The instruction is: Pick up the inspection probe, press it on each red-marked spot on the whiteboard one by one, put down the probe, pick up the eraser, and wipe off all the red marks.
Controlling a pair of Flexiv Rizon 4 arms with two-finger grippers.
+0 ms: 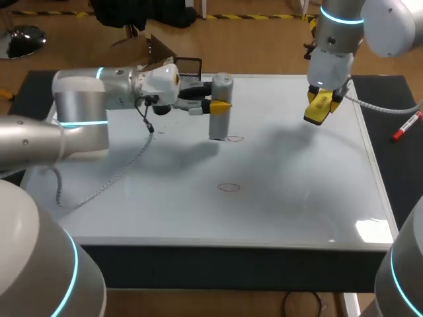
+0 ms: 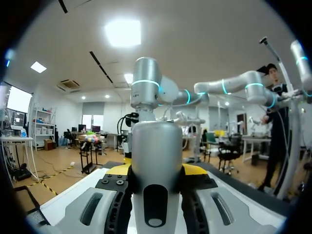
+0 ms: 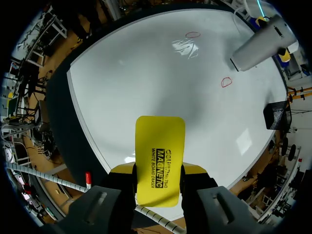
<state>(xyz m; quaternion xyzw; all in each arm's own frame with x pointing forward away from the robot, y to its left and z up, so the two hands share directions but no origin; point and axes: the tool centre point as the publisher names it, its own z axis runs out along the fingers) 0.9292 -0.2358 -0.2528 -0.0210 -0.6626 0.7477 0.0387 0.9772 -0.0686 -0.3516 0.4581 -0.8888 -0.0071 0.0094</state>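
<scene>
My left gripper (image 1: 217, 105) is shut on the grey cylindrical probe (image 1: 221, 125), which stands upright with its lower end well above the whiteboard (image 1: 297, 185), beside a red ring mark (image 1: 235, 139). A second red ring (image 1: 229, 187) lies nearer the front. In the left wrist view the probe (image 2: 155, 146) fills the gap between the fingers (image 2: 195, 170). My right gripper (image 1: 320, 105) hangs above the board's far right and is shut on the yellow eraser (image 1: 317, 109). The right wrist view shows the eraser (image 3: 160, 156), both red rings (image 3: 193, 35) (image 3: 226, 82) and the probe (image 3: 258, 44).
A red marker pen (image 1: 406, 125) lies on the dark mat right of the board. A black wire holder (image 1: 190, 66) stands at the board's back edge. A coiled cable (image 1: 106, 181) from my left arm trails over the board's left part.
</scene>
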